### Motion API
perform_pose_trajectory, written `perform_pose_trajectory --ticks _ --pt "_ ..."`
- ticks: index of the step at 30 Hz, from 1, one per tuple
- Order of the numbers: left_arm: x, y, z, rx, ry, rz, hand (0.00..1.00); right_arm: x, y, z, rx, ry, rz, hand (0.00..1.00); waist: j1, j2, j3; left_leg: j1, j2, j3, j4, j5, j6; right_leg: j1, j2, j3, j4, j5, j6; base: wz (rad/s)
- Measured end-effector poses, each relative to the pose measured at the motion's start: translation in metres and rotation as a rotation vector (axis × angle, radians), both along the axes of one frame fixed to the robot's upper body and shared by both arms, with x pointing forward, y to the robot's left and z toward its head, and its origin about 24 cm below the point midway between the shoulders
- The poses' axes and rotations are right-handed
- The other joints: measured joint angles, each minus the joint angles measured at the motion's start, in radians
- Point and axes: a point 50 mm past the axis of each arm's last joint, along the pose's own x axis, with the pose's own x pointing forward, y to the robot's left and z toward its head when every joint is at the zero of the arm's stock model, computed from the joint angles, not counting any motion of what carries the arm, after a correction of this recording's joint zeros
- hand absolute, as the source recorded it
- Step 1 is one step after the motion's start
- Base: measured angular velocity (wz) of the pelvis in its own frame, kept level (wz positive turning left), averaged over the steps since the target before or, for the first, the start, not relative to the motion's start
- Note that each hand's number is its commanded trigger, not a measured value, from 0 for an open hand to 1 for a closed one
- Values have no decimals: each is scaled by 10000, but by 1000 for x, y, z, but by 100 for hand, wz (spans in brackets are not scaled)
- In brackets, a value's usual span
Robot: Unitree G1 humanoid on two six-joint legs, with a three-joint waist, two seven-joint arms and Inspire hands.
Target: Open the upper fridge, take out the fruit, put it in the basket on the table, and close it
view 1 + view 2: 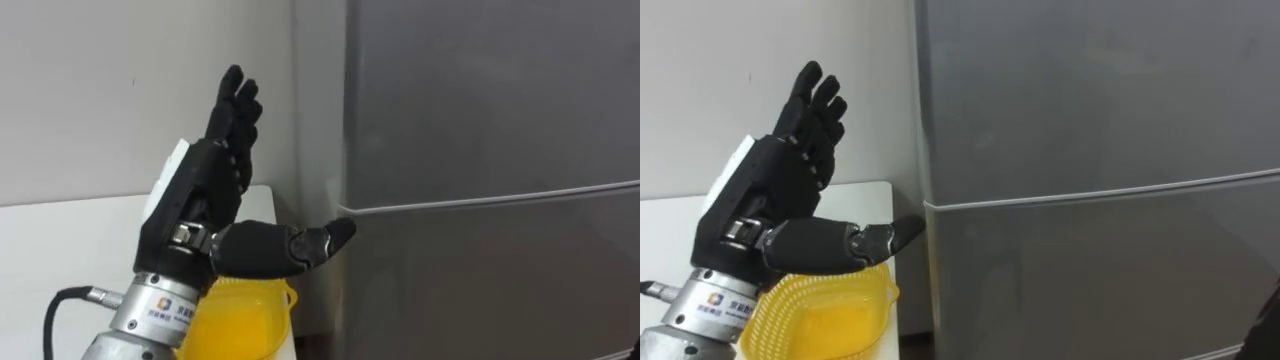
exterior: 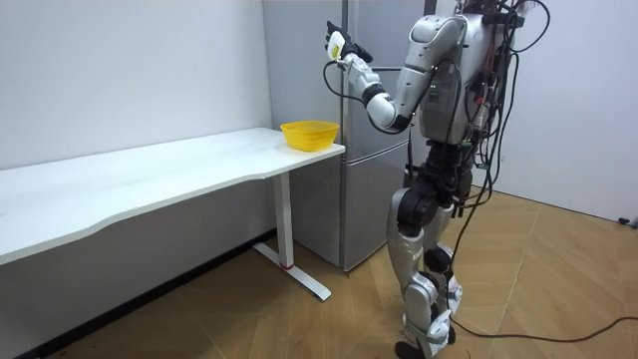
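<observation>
The grey fridge (image 1: 480, 100) stands with all three doors closed, and a thin seam (image 1: 490, 198) divides the upper door from the middle one. My left hand (image 1: 205, 190) is raised in front of the fridge's left edge, open, with its fingers straight and pointing up. Its thumb (image 1: 325, 240) reaches sideways to the door edge at the height of the seam; I cannot tell whether it touches. The hand holds nothing. In the room view I stand upright facing the fridge (image 2: 364, 170) with the left hand (image 2: 337, 45) lifted high.
A yellow basket (image 1: 240, 315) sits on the corner of the white table (image 1: 60, 240) just left of the fridge, below my left hand. A white wall rises behind the table. The wooden floor around me is open in the room view.
</observation>
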Motion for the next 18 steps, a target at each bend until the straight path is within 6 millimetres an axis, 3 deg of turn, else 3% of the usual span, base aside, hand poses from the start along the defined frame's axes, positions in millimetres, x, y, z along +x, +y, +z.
perform_pose_trajectory --ticks 18 --pt "0 -4 -3 269 232 -433 0 3 -3 1 -79 -48 -46 0 -47 205 37 3 3 -26 2 1 0 -2 6 -13 10 4 -5 0"
